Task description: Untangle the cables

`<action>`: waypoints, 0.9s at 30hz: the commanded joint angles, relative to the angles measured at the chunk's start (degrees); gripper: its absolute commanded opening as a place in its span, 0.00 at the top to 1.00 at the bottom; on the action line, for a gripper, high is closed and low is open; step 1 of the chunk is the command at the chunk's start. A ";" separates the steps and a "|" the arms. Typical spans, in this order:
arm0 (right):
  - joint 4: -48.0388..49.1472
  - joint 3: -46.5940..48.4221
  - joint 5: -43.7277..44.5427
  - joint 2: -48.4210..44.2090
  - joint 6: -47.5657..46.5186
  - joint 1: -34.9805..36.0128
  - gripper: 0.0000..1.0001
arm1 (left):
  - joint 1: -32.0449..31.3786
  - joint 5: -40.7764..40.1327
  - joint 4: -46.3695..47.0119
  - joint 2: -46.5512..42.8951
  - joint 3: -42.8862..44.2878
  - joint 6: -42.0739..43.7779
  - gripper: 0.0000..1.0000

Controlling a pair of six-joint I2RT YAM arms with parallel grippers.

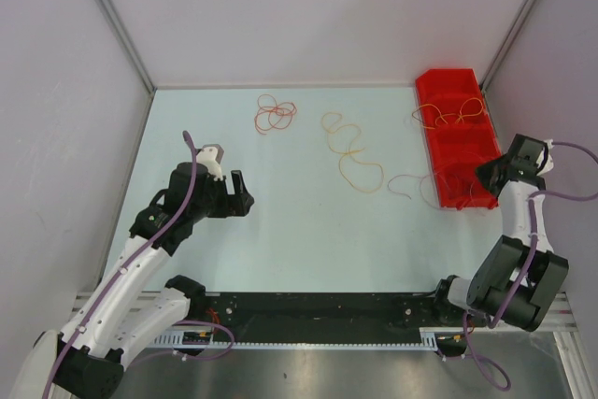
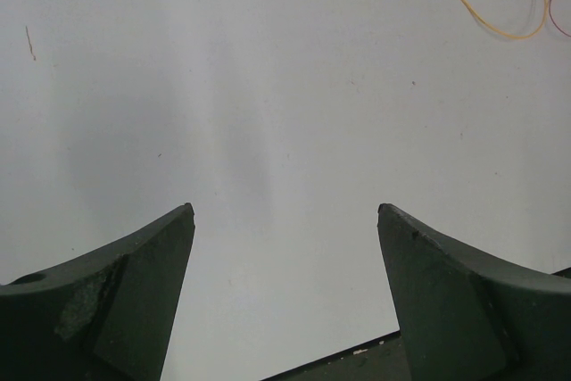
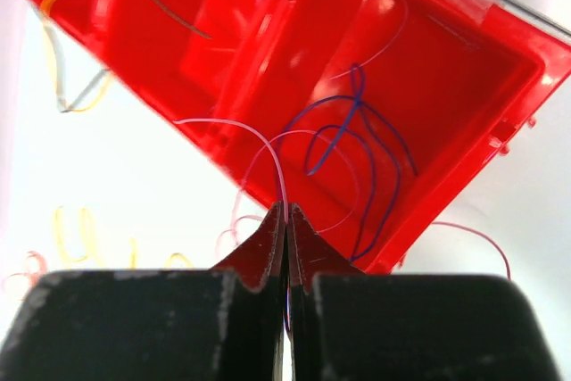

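The cables lie apart on the table: a red coil point(image 1: 276, 115) at the back, an orange-yellow one point(image 1: 351, 150) in the middle and a pinkish-brown one point(image 1: 409, 184) beside the red bin point(image 1: 437, 91). My right gripper point(image 1: 483, 176) is at the bin's near end. In the right wrist view it point(image 3: 286, 211) is shut on the thin pink cable point(image 3: 278, 171), which loops over the bin point(image 3: 464, 78) next to a dark blue cable point(image 3: 357, 122). My left gripper point(image 1: 241, 195) is open and empty over bare table point(image 2: 285, 211). An orange-yellow loop point(image 2: 500, 31) lies far ahead of it.
The red bin has compartments, and more cable loops point(image 1: 450, 115) hang over its far part. Grey walls close in the table on the left, back and right. A black rail point(image 1: 318, 306) runs along the near edge between the arm bases.
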 commanded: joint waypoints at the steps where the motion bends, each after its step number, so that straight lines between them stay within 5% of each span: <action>1: -0.81 5.21 -2.66 -7.01 3.29 0.25 1.00 | -0.24 -0.47 1.59 -0.43 -0.28 0.45 0.11; 5: -7.64 10.84 3.89 -10.28 12.04 1.04 1.00 | -0.33 -0.38 1.59 -0.25 -0.28 0.45 0.11; 10: -29.35 19.37 11.57 -6.68 28.40 -0.26 1.00 | -0.24 -0.38 1.59 -0.26 -0.28 0.54 0.11; 13: -28.16 19.64 9.83 -6.68 33.78 -3.42 1.00 | -0.24 -0.38 1.59 -0.34 -0.28 0.54 0.11; 17: -20.95 19.73 -2.81 -3.52 39.32 -3.88 1.00 | -0.24 -0.38 1.51 -0.25 -0.37 0.45 0.11; 22: -23.91 20.69 0.75 -0.18 38.46 3.40 1.00 | -0.24 -2.14 1.33 -0.61 -0.19 0.36 0.11; 23: -26.80 20.61 1.55 0.87 37.93 5.59 0.92 | -0.24 -2.14 1.33 -0.61 -0.28 0.36 0.11; 26: -28.41 20.61 4.72 2.90 33.02 8.16 0.38 | -0.24 -1.96 1.33 -0.52 -0.19 0.36 0.11; 27: -28.50 20.61 5.16 2.99 31.70 7.99 0.31 | -0.24 -1.88 1.42 -0.61 -0.28 0.36 0.11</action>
